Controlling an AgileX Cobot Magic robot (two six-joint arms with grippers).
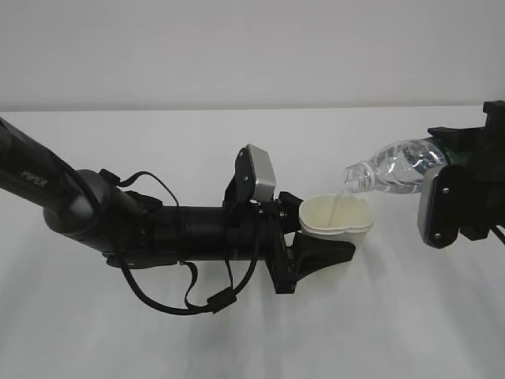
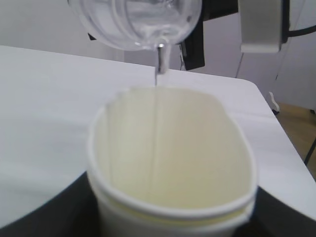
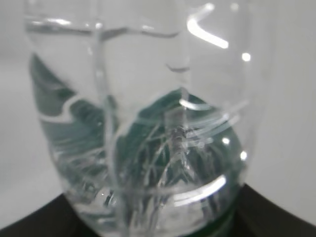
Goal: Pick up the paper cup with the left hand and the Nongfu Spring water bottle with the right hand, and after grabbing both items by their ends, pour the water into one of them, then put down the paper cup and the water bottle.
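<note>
Above the white table (image 1: 237, 347), each tool grips: left paper cup (image 1: 339, 225), right bottle (image 1: 398, 167), pouring water (image 2: 160, 61).

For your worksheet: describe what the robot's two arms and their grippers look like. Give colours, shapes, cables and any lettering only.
The left arm is black and tubular, with thick rounded joints, white "PIPER" lettering near its shoulder end and loose black cables looping beneath it. The left gripper is black, with a grey rounded box mounted above it. The right arm is also black and blockier, its right gripper carrying a similar grey rounded block; no lettering shows on it.
</note>
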